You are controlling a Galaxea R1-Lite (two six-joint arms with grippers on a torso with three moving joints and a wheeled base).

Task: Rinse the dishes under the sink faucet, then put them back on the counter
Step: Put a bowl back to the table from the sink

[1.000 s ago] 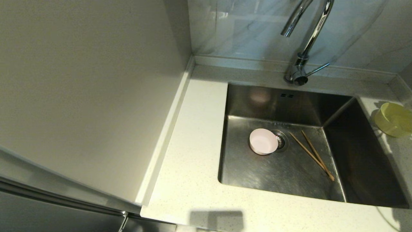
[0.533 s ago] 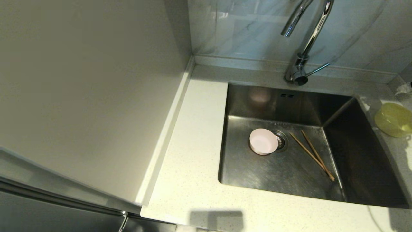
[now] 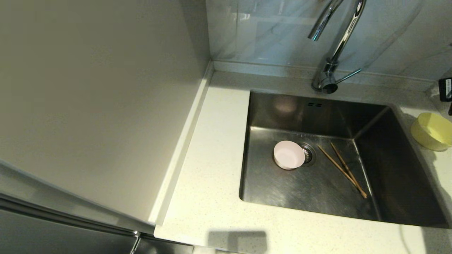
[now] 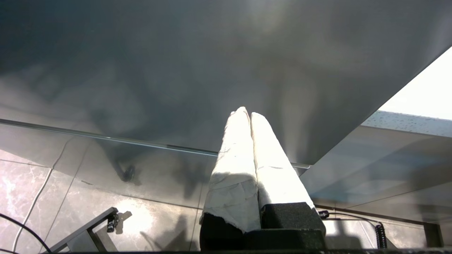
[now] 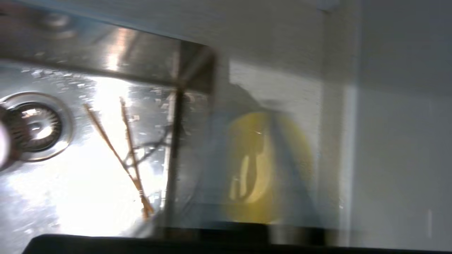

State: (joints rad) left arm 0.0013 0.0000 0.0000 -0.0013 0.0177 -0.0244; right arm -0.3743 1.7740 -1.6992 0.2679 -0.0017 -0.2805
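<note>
The pale-pink bowl (image 3: pixel 289 155) lies in the sink (image 3: pixel 282 190) beside the round drain (image 3: pixel 308 153). The brown chopsticks (image 3: pixel 342 169) rest on the basin floor to its right. The pale-yellow bowl (image 3: pixel 432 131) stands on the counter (image 3: pixel 212 148) right of the basin. A dark part of my right arm (image 3: pixel 445 90) shows at the right edge, above that bowl. In the right wrist view my right gripper (image 5: pixel 250 109) is blurred, its fingers apart, with the yellow bowl (image 5: pixel 254 165) seen between them and the chopsticks (image 5: pixel 120 155) off to the side. My left gripper (image 4: pixel 247 113) is shut and parked low.
The chrome faucet (image 3: pixel 333 53) rises behind the basin with its thin lever (image 3: pixel 349 75) pointing right. A tall pale cabinet side (image 3: pixel 88 106) walls off the left. Grey marbled tile (image 3: pixel 268 31) backs the counter.
A dark part of my right arm has come into view at the right edge above the yellow bowl. The bowls and chopsticks lie where they were.
</note>
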